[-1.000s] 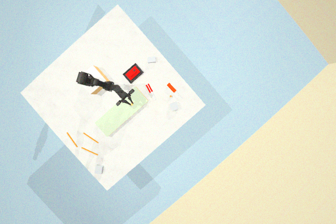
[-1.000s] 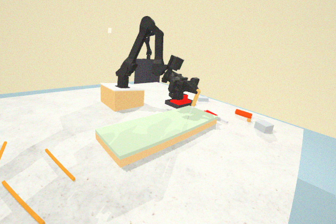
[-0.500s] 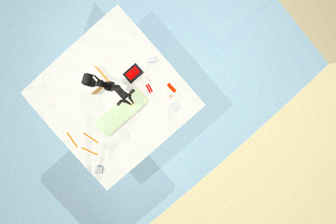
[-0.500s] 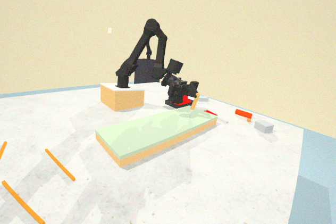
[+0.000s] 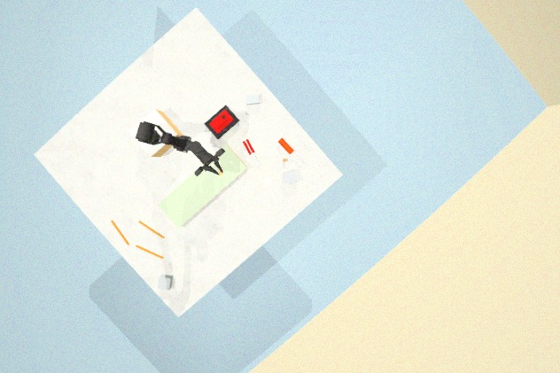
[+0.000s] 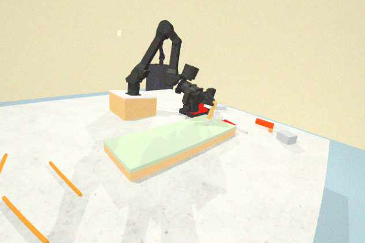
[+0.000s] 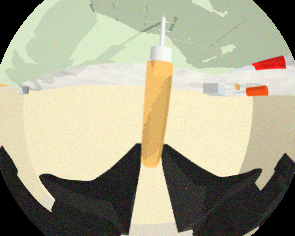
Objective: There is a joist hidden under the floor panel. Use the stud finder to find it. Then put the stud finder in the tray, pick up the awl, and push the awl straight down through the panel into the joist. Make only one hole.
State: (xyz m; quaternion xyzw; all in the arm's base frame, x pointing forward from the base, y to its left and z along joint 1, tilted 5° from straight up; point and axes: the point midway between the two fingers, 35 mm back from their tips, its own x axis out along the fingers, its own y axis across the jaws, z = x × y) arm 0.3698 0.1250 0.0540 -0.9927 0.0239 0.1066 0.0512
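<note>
My gripper (image 5: pixel 220 172) (image 6: pixel 214 103) (image 7: pixel 152 151) is shut on the top end of the awl's handle. The awl (image 6: pixel 211 111) (image 7: pixel 158 110) has an orange-tan handle and thin pale shaft. It points down over the far right end of the pale green floor panel (image 5: pixel 185 201) (image 6: pixel 147 146) (image 7: pixel 50 25), leaning somewhat in the exterior view. Its tip is at or close to the panel top; I cannot tell if it touches. The red stud finder (image 5: pixel 221 122) (image 6: pixel 201 106) sits in the black-rimmed tray (image 5: pixel 228 128) (image 6: pixel 190 115), behind the panel. The joist is hidden.
Beyond the panel's right end lie a red-handled tool (image 5: pixel 248 146) (image 6: pixel 229 122) (image 7: pixel 271 63), an orange-red cylinder (image 5: pixel 285 145) (image 6: pixel 264 123) (image 7: pixel 257 91) and a grey block (image 5: pixel 291 175) (image 6: pixel 286 137) (image 7: pixel 210 88). A pale block (image 5: pixel 253 98) lies past the tray. Orange sticks (image 5: pixel 151 229) (image 6: pixel 64 178) lie off the panel's other end.
</note>
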